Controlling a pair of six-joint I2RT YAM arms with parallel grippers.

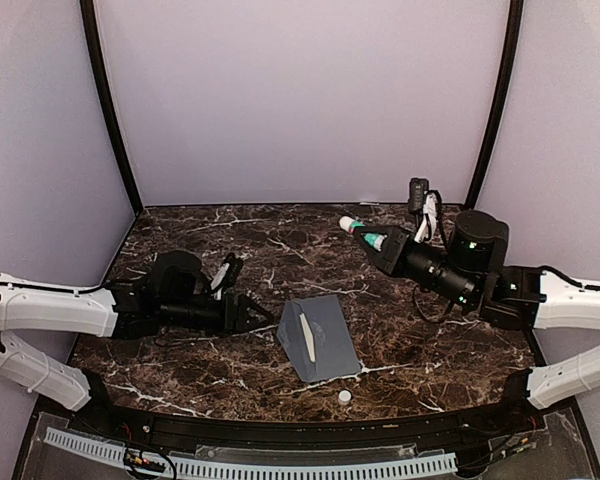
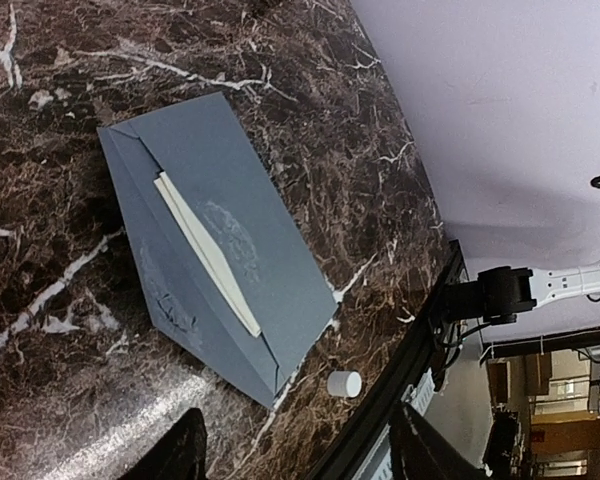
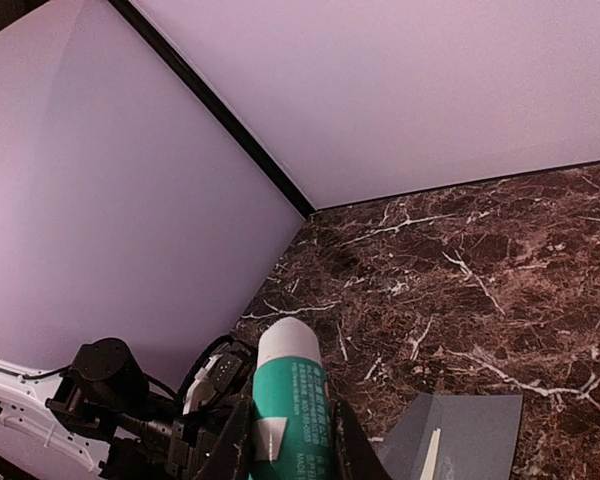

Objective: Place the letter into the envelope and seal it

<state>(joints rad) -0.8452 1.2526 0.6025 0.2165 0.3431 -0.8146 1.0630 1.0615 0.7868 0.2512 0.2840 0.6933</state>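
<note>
Bare marble (image 1: 280, 240) around the envelope (image 1: 332, 340), apart from a small white cap (image 1: 345, 397) (near its front corner).

Left claw (image 1: 263, 315) sits low with jaws apart; right claw (image 1: 383, 242) is raised and clamped.

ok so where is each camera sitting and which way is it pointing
top external: above and behind the bases, looking down on the table; left arm and right arm show.
left wrist: low on the left arm, facing the envelope; its open jaws' tips at the bottom edge.
right wrist: raised on the right arm, facing the far left corner; its jaws shut on a green and white tube.
shared: all three show the envelope with the letter sticking out.
</note>
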